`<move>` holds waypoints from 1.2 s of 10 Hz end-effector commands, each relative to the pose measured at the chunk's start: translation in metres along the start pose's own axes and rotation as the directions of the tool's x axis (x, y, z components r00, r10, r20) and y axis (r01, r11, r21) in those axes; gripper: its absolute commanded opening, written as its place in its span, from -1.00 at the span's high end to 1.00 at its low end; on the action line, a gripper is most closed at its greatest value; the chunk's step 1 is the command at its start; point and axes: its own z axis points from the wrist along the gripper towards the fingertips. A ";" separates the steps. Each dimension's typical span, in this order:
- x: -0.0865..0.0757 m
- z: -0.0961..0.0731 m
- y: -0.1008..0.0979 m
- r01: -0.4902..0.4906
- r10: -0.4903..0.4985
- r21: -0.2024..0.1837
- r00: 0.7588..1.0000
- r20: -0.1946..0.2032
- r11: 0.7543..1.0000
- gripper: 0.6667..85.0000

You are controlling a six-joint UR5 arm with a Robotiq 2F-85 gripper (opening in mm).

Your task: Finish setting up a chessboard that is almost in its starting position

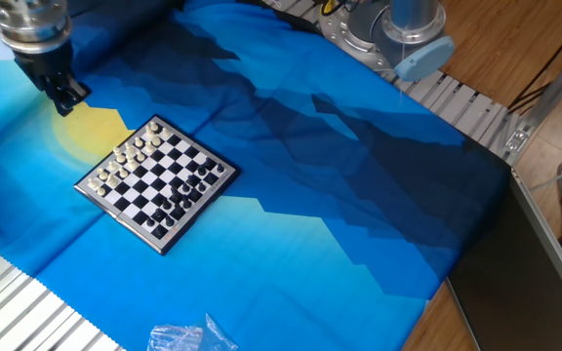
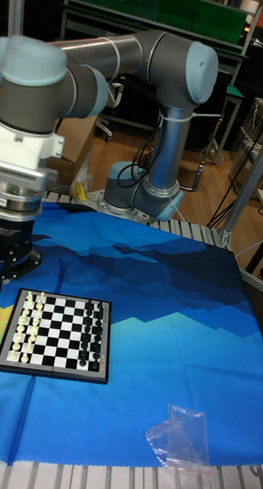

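The chessboard point(image 1: 156, 181) point(image 2: 59, 334) lies flat on the blue cloth, a small checkered square with a dark rim. Tiny white pieces point(image 1: 123, 164) fill its far-left side and black pieces point(image 1: 198, 183) fill the opposite side. My gripper point(image 1: 66, 99) point(image 2: 0, 284) hangs above the cloth up and to the left of the board, clear of its corner. Its black fingers read as one dark mass, so their gap is not visible, and nothing shows between them. In the tall fixed view the fingertips are partly cut off by the left edge.
The blue cloth point(image 1: 310, 195) covers the table. A crumpled clear plastic bag point(image 1: 188, 336) point(image 2: 181, 439) lies near the front edge. The arm's base point(image 1: 398, 34) point(image 2: 147, 195) stands at the back on the ribbed metal table top point(image 1: 457, 102).
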 end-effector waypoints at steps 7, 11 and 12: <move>-0.006 -0.005 0.031 0.004 -0.001 -0.150 1.000 0.017 0.989 0.99; -0.002 -0.051 0.129 -0.176 0.175 -0.058 0.984 -0.031 0.983 0.99; 0.002 -0.062 0.146 -0.179 0.177 -0.038 0.983 -0.048 0.983 0.99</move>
